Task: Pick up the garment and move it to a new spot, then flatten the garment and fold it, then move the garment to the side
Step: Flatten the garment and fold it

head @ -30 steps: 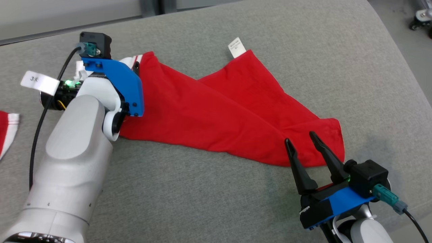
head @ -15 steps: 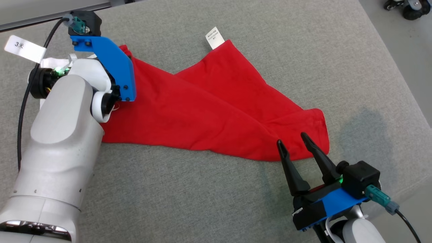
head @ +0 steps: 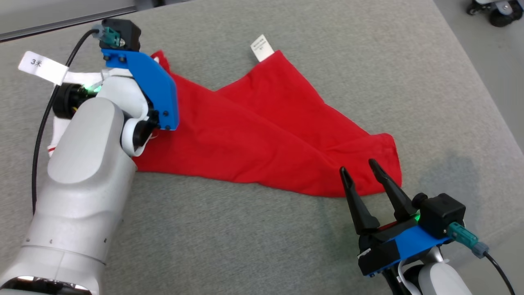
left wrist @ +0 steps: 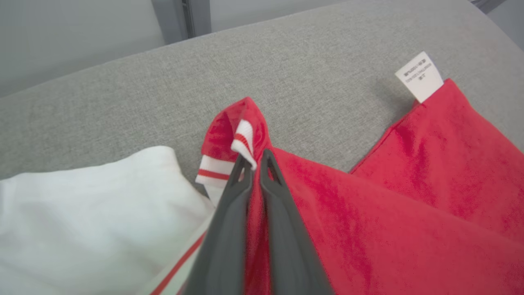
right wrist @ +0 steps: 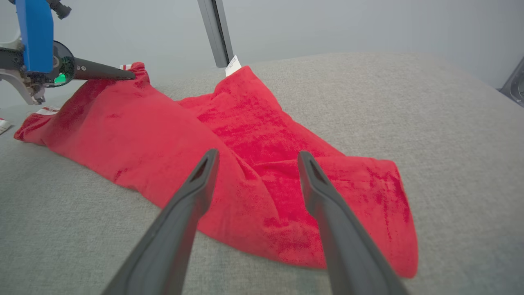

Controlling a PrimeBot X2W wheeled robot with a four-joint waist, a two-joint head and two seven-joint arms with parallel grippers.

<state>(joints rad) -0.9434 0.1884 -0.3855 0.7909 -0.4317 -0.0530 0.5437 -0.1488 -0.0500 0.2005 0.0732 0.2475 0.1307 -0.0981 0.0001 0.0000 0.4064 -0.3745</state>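
Note:
The red garment [head: 262, 135] lies spread and creased across the grey padded table [head: 229, 241], with a white label [head: 262, 47] at its far edge. My left gripper [left wrist: 256, 157] is shut on the garment's [left wrist: 368, 229] far-left corner. It pinches a red fold with a white, red-striped cuff [left wrist: 243, 141] and holds it a little raised. From the right wrist view, the left gripper [right wrist: 131, 75] meets the garment's [right wrist: 245, 135] raised corner. My right gripper [head: 359, 167] stands open just above the garment's near-right corner, nothing between its fingers [right wrist: 196, 180].
White cloth with a red stripe [left wrist: 82, 213] lies left of the held corner. A cable with a paper tag [head: 43, 67] hangs off my left wrist. The table's right edge [head: 501, 123] drops to the floor, where a wheeled base [head: 495, 10] stands.
My left gripper has shut on the garment's far-left corner and raised it slightly. The right gripper stays open by the near-right corner. The head camera has shifted.

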